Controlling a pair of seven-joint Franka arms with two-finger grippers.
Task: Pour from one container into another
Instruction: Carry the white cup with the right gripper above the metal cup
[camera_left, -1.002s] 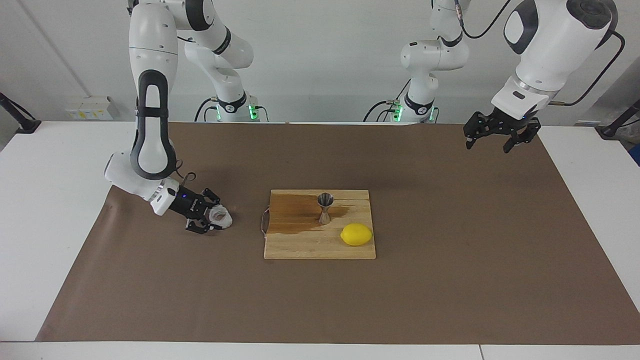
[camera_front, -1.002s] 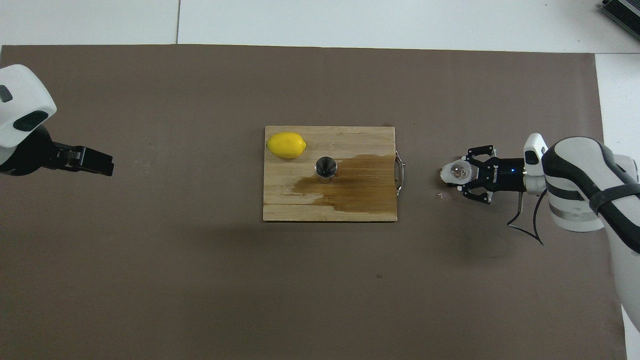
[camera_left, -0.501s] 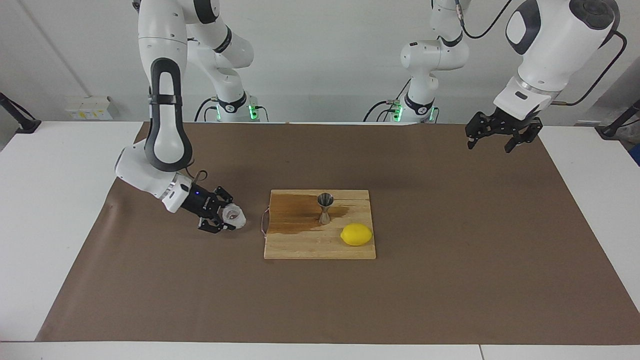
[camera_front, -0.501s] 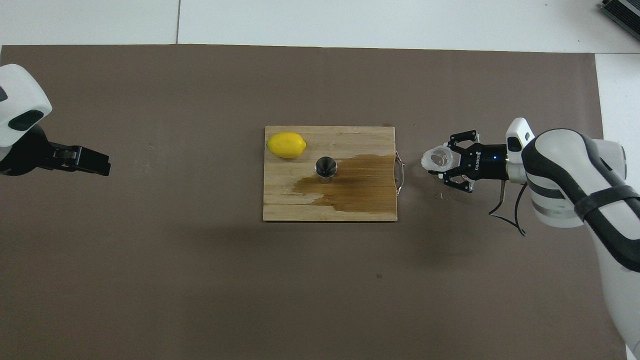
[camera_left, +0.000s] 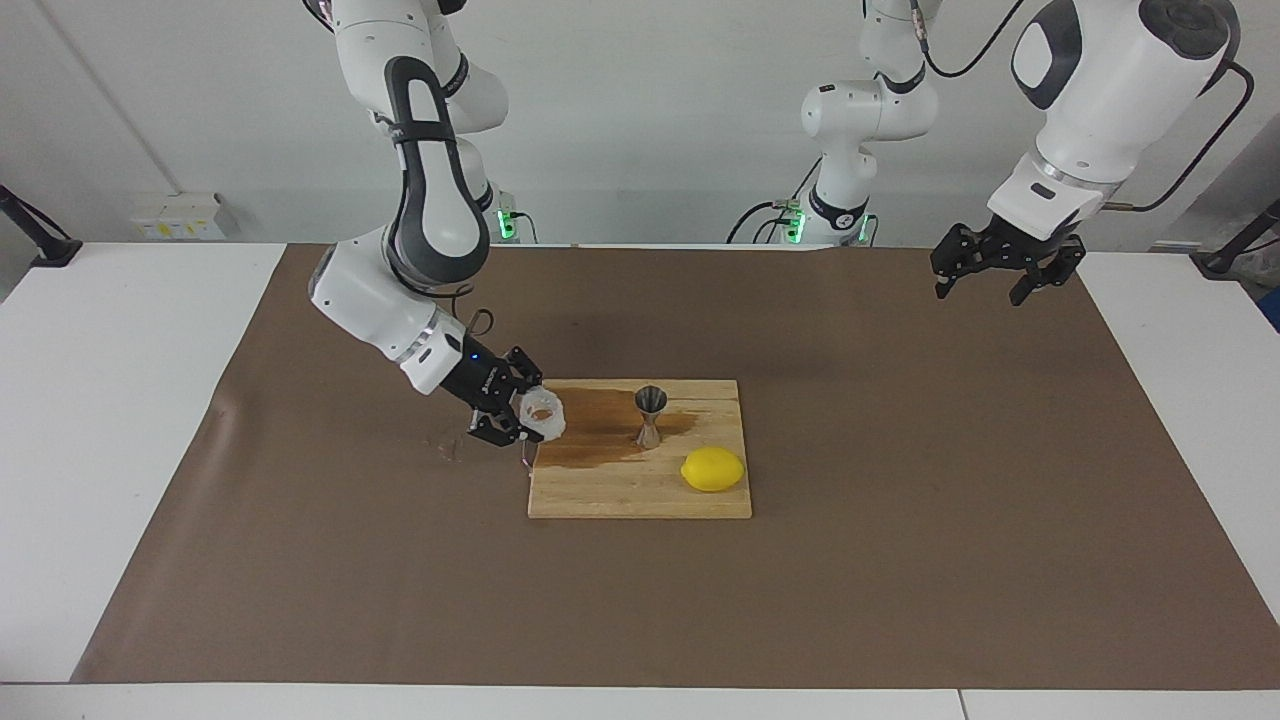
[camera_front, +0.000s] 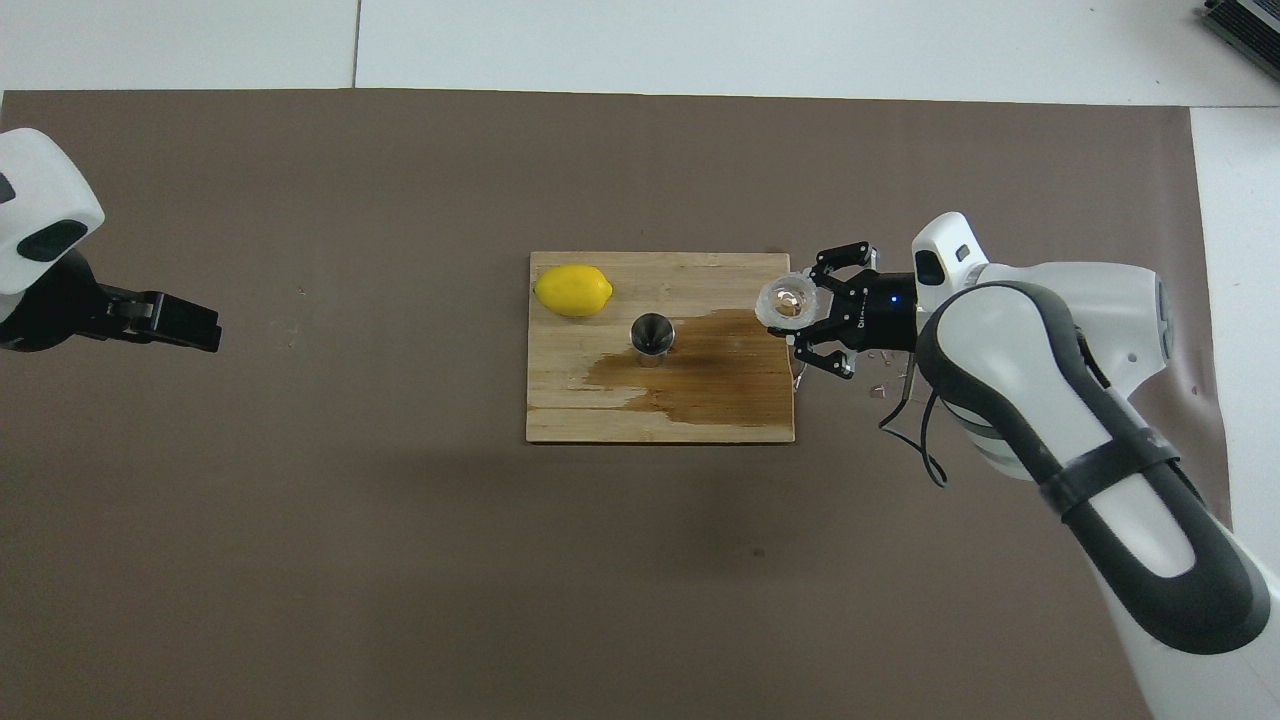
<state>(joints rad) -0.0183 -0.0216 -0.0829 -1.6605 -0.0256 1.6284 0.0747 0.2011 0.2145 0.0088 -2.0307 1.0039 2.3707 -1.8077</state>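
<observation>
Right gripper (camera_left: 528, 415) clamped on the crinkled clear plastic cup (camera_left: 541, 411), a finger on each side of its body, cup lifted and sitting roughly upright w/ mouth up, hanging over the edge of the wooden cutting board (camera_left: 640, 490) at the right arm's end, by the board's little metal handle (camera_front: 797, 372). Looks like some brownish liquid inside the cup, hard to say how much. Target is the steel jigger (camera_left: 650, 415), standing upright near the middle of the board, on the edge of a big wet stain (camera_left: 590, 430) spread across the wood toward the right arm's end. Lemon (camera_left: 712, 469) just beside the jigger, farther from the robots, not touching it. Step in hand, prob: carry the cup over to the jigger, then tip. To do it well: keep the cup level on the way, bring the lip right over the jigger's mouth and low before tilting, tilt slow bc that mouth is tiny and the stain suggests how easily it misses. Go easy on the squeeze too, thin plastic buckles and could slosh. Don't bump the jigger, narrow waist = tippy imo. Left gripper (camera_left: 1000, 268) waiting up in the air over the brown mat (camera_left: 900, 560) at the left arm's end, fingers spread wide, holding nothing.
</observation>
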